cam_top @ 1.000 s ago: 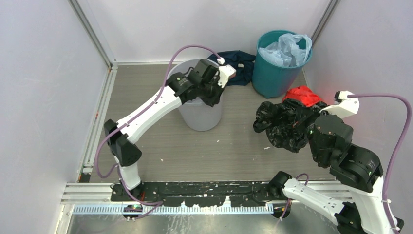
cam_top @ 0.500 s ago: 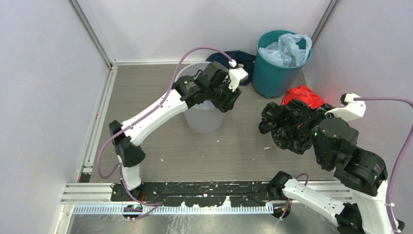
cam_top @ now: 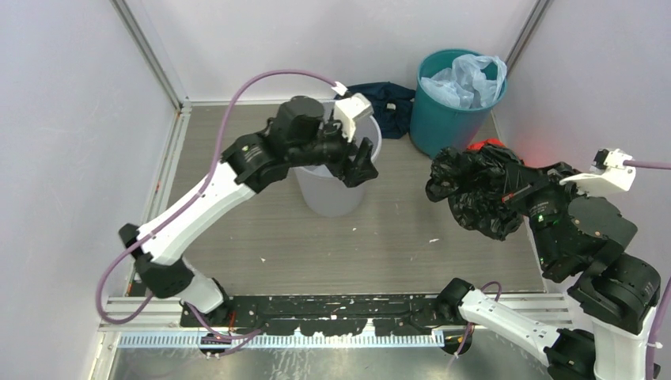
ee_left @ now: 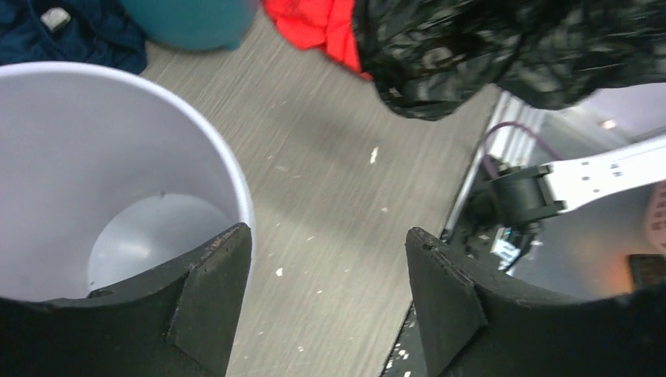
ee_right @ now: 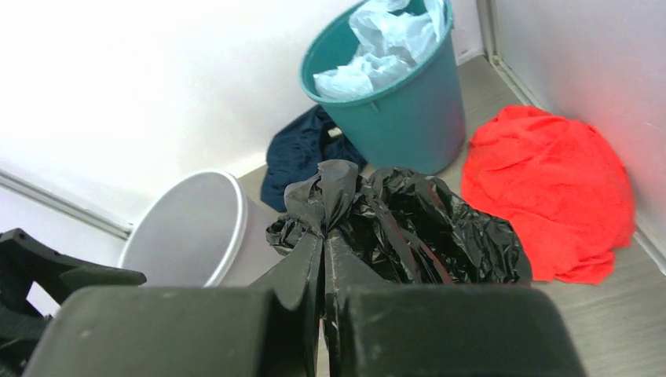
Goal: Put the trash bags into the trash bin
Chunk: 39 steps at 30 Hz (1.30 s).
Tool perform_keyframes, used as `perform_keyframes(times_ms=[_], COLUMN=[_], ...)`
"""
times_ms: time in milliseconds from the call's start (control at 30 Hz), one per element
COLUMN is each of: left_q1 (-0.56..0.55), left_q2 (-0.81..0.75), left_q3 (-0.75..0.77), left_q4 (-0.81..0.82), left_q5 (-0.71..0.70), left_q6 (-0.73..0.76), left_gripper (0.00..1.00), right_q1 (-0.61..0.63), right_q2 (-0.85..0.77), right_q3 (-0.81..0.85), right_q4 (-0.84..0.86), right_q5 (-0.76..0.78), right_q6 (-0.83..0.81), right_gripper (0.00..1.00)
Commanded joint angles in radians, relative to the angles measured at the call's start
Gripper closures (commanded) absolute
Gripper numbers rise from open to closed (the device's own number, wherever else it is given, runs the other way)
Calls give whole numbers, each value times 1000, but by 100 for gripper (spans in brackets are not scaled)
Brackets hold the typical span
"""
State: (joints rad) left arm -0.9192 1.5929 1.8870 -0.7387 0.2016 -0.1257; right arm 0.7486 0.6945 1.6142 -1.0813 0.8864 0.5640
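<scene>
The black trash bag [cam_top: 473, 188] hangs crumpled above the floor, right of centre, with my right gripper [cam_top: 516, 196] shut on a gathered fold of it. The right wrist view shows the jaws pressed together on the black plastic [ee_right: 408, 228]. The light grey trash bin [cam_top: 331, 188] stands upright and looks empty inside [ee_left: 118, 157]. My left gripper [cam_top: 360, 162] hovers at the bin's right rim, open, with only bare floor between its fingers [ee_left: 212, 298]. The bag [ee_left: 471, 47] is apart from the bin, to its right.
A teal bin [cam_top: 455, 119] holding a pale blue plastic bag [cam_top: 467, 79] stands at the back right. A red cloth [ee_right: 550, 196] lies by the right wall behind the black bag. A navy cloth [cam_top: 389, 101] lies behind the grey bin. Walls close in on three sides.
My left gripper has gone from shut to open beside the grey bin's rim, and its arm has risen. The right gripper has carried the black bag slightly up and back.
</scene>
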Motion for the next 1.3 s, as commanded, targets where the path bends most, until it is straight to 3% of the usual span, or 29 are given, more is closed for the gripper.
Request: perform_keyframes(times_ms=[0,133,400,933,1267], left_q1=[0,0,0,0,0], left_q2=[-126,-191,-287,-482,-512], left_q3=[-104,-221,-408,-692,-752], left_q4=[222,372,598,904,964], left_q5=[127,189,171,-28,-85], left_q6=[-111,-203,-339,-444,-467], left_gripper=[24,16,13,12,12], right_q1=[-2,-2,-2,-2,-1], right_q2=[31,56,108,141,129], right_q3=[38,67,119,118,114], right_q4=[136,204,303,440,471], right_q5=[-57,-125,-265,-438,-474], right_q6=[-30,-27,12,109,136], right_gripper=[93,94,96,96,96])
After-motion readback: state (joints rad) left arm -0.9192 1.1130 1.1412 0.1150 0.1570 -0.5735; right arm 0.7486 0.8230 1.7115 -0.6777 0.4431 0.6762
